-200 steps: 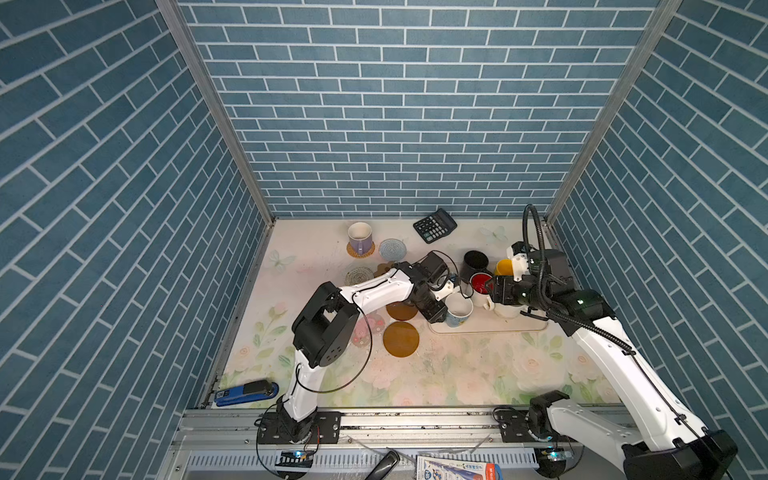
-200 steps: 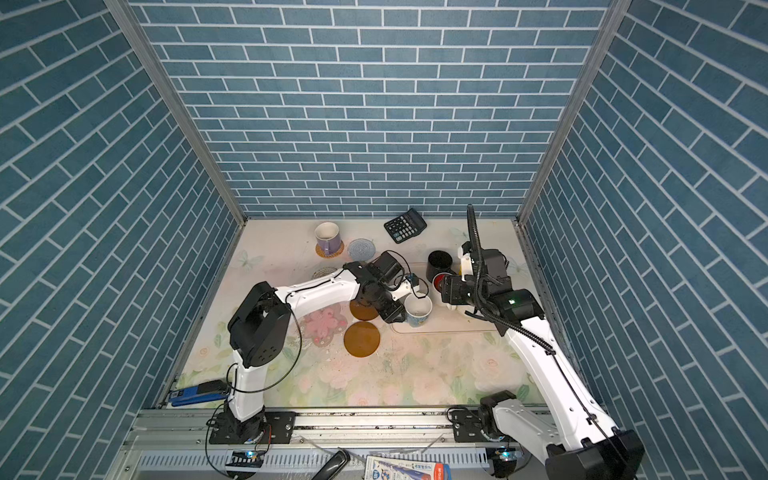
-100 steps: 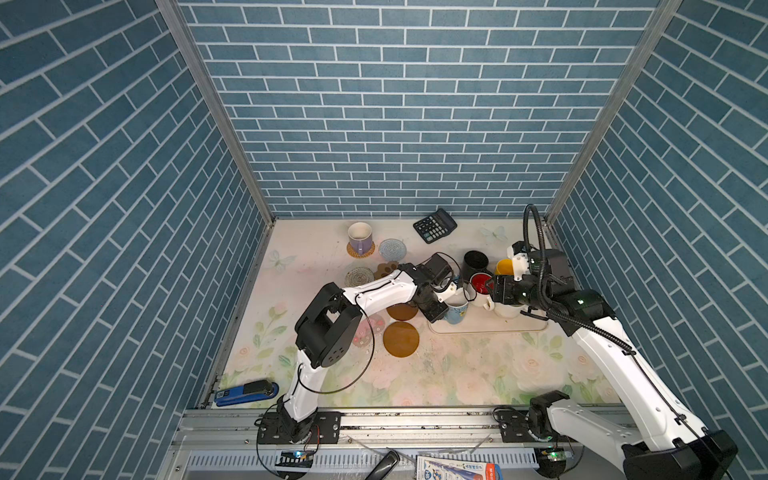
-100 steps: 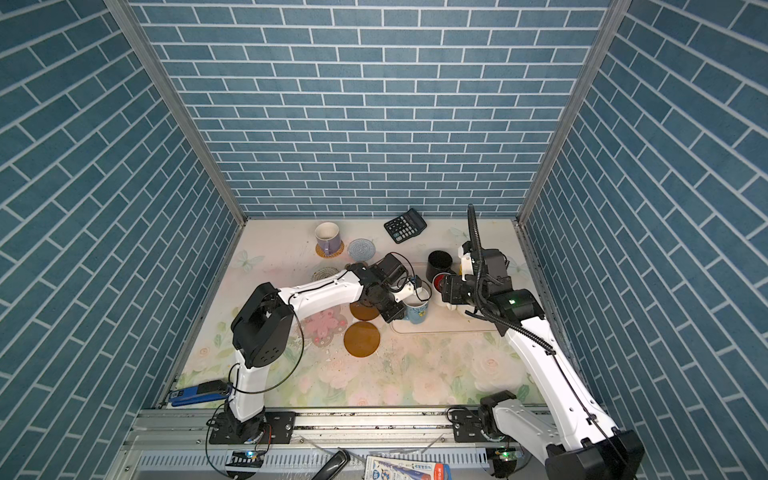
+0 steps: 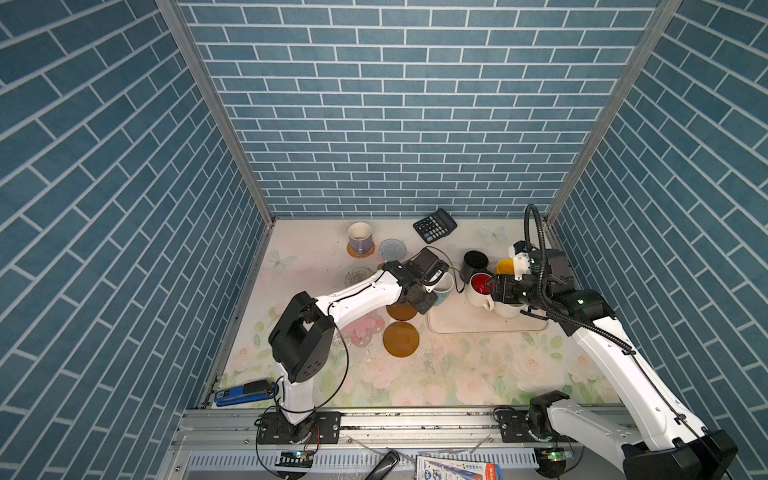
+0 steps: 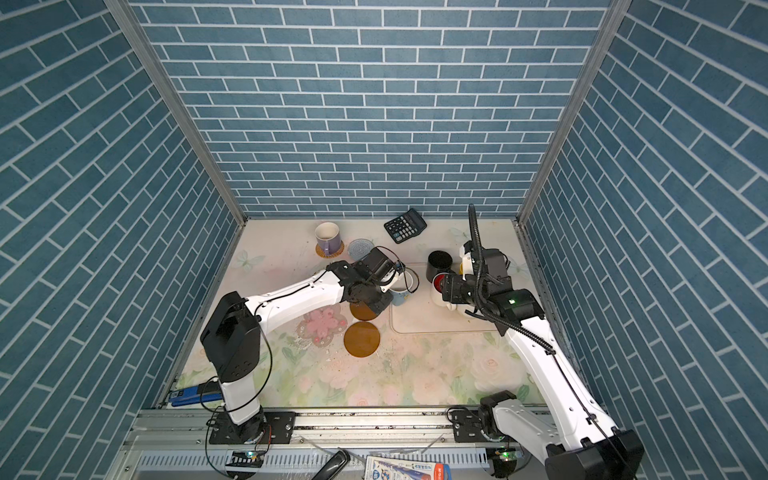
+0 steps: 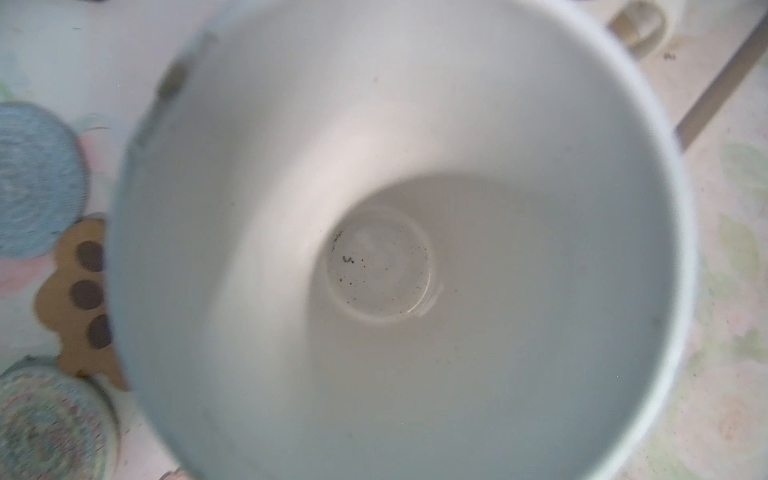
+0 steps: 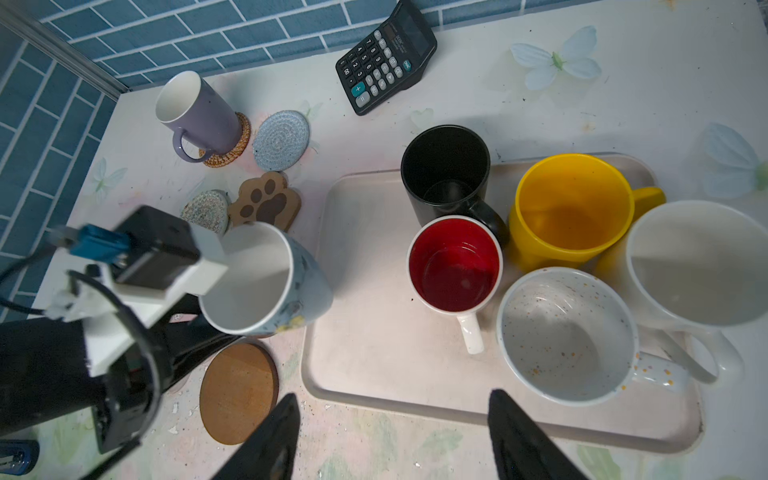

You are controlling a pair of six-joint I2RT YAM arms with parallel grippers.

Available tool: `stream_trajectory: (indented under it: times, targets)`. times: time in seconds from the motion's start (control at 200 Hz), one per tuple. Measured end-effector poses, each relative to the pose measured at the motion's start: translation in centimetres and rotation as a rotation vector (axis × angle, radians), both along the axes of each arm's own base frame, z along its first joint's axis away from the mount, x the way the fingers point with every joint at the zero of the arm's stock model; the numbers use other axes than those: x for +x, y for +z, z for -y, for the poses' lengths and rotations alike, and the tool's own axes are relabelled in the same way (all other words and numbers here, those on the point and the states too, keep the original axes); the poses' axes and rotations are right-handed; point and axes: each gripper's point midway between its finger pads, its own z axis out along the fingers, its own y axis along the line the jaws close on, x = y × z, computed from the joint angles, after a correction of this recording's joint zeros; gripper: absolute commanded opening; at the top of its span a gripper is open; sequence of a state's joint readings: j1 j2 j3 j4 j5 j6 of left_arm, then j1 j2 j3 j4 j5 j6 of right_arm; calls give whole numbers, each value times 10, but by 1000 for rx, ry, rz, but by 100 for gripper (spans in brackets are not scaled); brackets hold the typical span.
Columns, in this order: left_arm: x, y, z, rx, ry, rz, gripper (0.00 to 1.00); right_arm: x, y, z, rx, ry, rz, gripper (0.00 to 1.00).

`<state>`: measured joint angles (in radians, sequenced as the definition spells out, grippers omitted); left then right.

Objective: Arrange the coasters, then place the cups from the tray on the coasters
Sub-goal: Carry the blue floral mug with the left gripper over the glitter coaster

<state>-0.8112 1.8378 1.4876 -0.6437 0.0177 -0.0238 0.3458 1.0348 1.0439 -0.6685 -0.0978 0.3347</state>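
Blue brick walls (image 5: pixel 395 124) box in a floral tabletop (image 5: pixel 457 374). The left jaws pinch the rim of the blue mug (image 8: pixel 257 282), which leans just off the edge of the tray (image 8: pixel 374 332) on the coaster side, between the paw coaster (image 8: pixel 266 201) and an amber disc (image 8: pixel 239 392). Whether its base is clear of the tabletop cannot be told. The right jaws stand wide and empty over the tray's near rim, close to the speckled mug (image 8: pixel 565 332).

A pinch on one wall of a leaning mug probably lets it swing or slip if the arm moves fast. A low carry could catch the paw coaster or the disc and push it out of line. Set down tilted or off-centre, the mug may rock off the thin disc. The two arms work close together, so a reach by the right one for the red mug (image 8: pixel 455 266) risks a bump.
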Motion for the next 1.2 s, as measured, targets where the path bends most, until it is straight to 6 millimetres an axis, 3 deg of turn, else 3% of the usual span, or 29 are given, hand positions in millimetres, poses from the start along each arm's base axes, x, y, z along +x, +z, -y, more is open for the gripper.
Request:
stream_trajectory:
  times: [0.185, 0.395, 0.555, 0.86, 1.2]
  targets:
    - [37, 19, -50, -6, 229, 53, 0, 12, -18, -8, -3, 12, -50, 72]
    - [67, 14, -128, 7, 517, 52, 0, 31, -34, -21, 29, 17, -86, 72]
    - [85, 12, -171, 5, 663, 54, 0, 43, -48, -31, 57, 30, -117, 72]
    - [103, 3, -200, 2, 776, 58, 0, 56, -71, -41, 68, 41, -169, 73]
    - [112, -28, -201, 22, 812, 25, 0, 59, -75, -42, 68, 42, -172, 73]
